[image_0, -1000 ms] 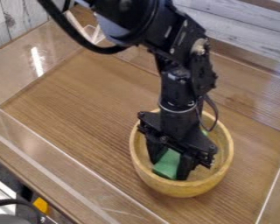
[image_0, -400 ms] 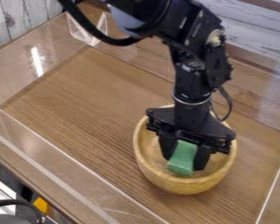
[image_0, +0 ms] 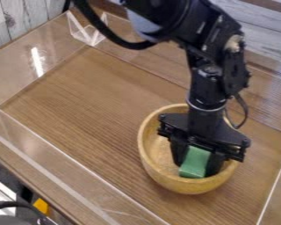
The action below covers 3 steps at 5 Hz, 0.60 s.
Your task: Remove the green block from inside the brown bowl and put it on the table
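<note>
The brown bowl (image_0: 156, 167) sits on the table (image_0: 84, 97) at the lower right of the camera view. My gripper (image_0: 202, 155) points straight down into the bowl, its black fingers shut on the green block (image_0: 198, 163). The block stands roughly on end between the fingers, inside the bowl's right half and below rim height. Its upper part is hidden by the fingers, and I cannot tell whether its lower end touches the bowl's floor.
Low clear acrylic walls (image_0: 43, 156) run along the table's left and front edges. The black arm (image_0: 213, 61) with its cable reaches down from the top. A white plank surface (image_0: 266, 22) lies behind the table.
The gripper has moved to the right inside the bowl with the green block in it and has rolled a little. The bowl appears nudged slightly rightward.
</note>
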Available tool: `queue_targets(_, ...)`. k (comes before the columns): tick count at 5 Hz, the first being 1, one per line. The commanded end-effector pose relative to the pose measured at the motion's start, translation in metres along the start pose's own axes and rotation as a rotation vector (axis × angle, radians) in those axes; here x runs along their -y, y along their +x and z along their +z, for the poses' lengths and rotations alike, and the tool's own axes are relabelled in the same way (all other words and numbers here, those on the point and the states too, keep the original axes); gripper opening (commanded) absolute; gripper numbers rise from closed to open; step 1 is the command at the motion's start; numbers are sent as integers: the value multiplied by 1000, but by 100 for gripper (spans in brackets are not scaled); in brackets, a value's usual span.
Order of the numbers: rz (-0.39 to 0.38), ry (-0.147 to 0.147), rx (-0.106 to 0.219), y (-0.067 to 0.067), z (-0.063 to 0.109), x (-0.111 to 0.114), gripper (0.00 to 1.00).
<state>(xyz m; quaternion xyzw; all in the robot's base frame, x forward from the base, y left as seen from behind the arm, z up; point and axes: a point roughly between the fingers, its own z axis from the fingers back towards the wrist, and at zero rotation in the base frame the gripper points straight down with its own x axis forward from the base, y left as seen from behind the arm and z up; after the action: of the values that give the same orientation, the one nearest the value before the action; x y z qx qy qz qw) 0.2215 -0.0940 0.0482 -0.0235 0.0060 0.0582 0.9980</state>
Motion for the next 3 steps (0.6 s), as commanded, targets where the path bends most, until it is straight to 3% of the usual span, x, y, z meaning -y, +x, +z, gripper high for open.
queue_targets(1, -20, -17, 36, 8, 10, 13, 0)
queue_targets(2, 53, -16, 41, 13, 7, 16, 0)
queue_targets(3, 75, -16, 43, 18, 15, 23, 0)
